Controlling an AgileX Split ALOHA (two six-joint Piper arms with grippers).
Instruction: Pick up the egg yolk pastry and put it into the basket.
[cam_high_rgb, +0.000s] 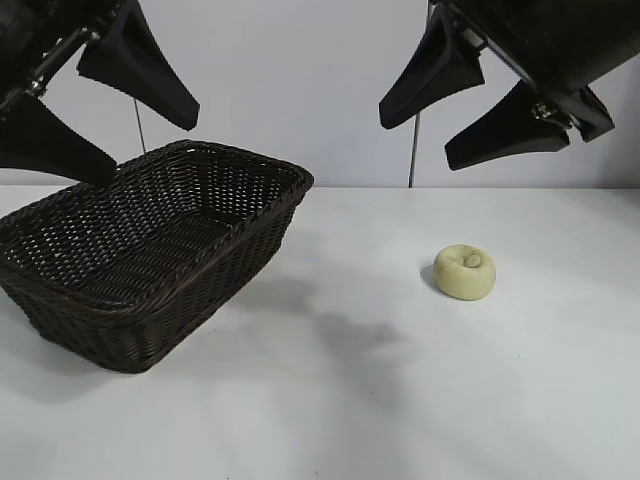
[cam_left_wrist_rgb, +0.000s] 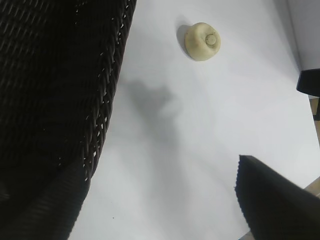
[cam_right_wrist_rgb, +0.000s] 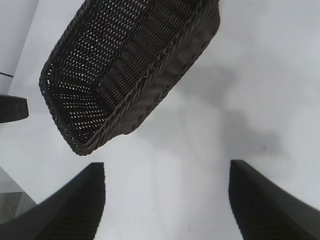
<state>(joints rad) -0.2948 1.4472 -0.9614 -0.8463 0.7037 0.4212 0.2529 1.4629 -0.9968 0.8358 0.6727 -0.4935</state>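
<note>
We see approach step: egg yolk pastry (cam_high_rgb: 465, 271) untouched on tabletop (cam_high_rgb: 420, 400), beside basket (cam_high_rgb: 150, 250). Right tool (cam_high_rgb: 462, 105) spread overhead, left tool (cam_high_rgb: 100, 110) spread over basket. Next: lower right tool around pastry.

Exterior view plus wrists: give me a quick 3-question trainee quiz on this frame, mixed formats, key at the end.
1. True or false: the egg yolk pastry already lies inside the basket.
2. Multiple choice: the left gripper and right gripper are A) both open, high above the table, holding nothing; B) both shut on the pastry; C) resting on the table.
3. Fill in: in the exterior view, the pastry sits on the table to the ____ of the basket.

Key: 1 false; 2 A; 3 right.
</note>
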